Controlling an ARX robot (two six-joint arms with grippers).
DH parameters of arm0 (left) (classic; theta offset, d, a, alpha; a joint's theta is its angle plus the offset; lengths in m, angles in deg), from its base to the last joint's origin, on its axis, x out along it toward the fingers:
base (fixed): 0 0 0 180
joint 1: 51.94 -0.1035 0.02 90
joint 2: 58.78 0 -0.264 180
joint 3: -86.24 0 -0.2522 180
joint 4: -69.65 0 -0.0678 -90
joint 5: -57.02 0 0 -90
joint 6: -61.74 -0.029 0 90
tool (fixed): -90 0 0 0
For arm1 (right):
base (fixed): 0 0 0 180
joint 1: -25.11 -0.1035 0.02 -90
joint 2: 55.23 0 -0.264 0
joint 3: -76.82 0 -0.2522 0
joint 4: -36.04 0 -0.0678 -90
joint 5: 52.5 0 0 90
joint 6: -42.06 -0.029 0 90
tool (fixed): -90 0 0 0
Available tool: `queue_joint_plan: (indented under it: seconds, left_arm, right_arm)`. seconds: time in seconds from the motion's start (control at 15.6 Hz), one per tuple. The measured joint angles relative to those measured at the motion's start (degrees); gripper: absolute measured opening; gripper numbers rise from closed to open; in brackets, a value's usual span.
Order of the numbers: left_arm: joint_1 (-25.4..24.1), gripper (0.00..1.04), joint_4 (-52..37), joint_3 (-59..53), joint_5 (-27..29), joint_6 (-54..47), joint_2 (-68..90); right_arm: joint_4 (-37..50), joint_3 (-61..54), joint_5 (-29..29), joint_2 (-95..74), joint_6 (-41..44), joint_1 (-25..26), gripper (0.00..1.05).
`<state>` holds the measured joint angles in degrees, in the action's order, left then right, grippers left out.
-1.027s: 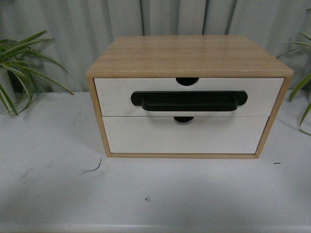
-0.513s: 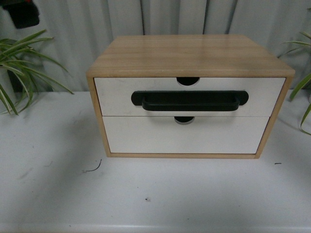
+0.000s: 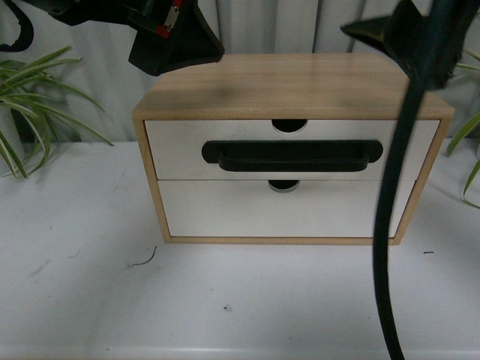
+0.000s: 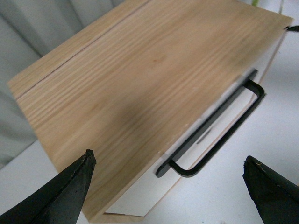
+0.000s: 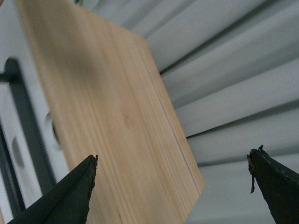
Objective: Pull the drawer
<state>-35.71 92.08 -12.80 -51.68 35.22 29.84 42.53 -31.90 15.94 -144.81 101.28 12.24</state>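
Front view shows a bare white counter [image 3: 90, 300] from its near edge back to a small wooden cabinet [image 3: 292, 86], which stands centred toward the far edge. A black cable [image 3: 384, 247] from the right arm hangs in front of the cabinet's right part. The drawer [image 3: 180, 146] is the upper of two white fronts. Its black bar handle [image 3: 292, 156] sits over a plain lower front [image 3: 285, 214], and it looks closed or nearly so. Both arms hang above the cabinet's top. The left end effector [image 4: 168, 161] is spread wide over the handle side, and the right end effector [image 5: 173, 156] is likewise spread over the wood top, neither touching anything. The likely trouble is that the cabinet stands loose, so a pull on the bar could drag the whole box toward the near edge unless the other arm braces the top. The hanging cable could also catch the handle's end. In the front view both end effectors are cut off at the upper border, and the cable hides a strip of both fronts. The drawer's inside is unseen. A curtain [image 3: 247, 22] and plants [image 3: 30, 97] lie behind at the far corners.
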Motion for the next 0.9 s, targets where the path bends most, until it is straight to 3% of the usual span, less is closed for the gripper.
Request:
queue_joint_plan:
  seconds: [0.13,0.32,0.64,0.9]
  left_arm:
    - [2.5,0.98,7.8,3.9,0.4,-7.9,1.7]
    - [5.7,0.98,15.4,6.3,3.0,-17.2,6.2]
    - [8.9,0.98,13.7,7.1,4.6,-20.6,10.4]
    - [9.0,0.98,11.1,7.2,4.5,-20.2,14.3]
  right_arm:
    - [-8.8,0.2,-4.4,0.2,16.2,2.2,0.98]
    - [-19.7,1.3,-3.8,-0.1,35.1,4.6,0.98]
    - [-24.4,0.7,-2.0,-3.0,39.9,5.3,0.98]
    - [-24.7,0.6,-0.9,-7.4,40.3,2.7,0.98]
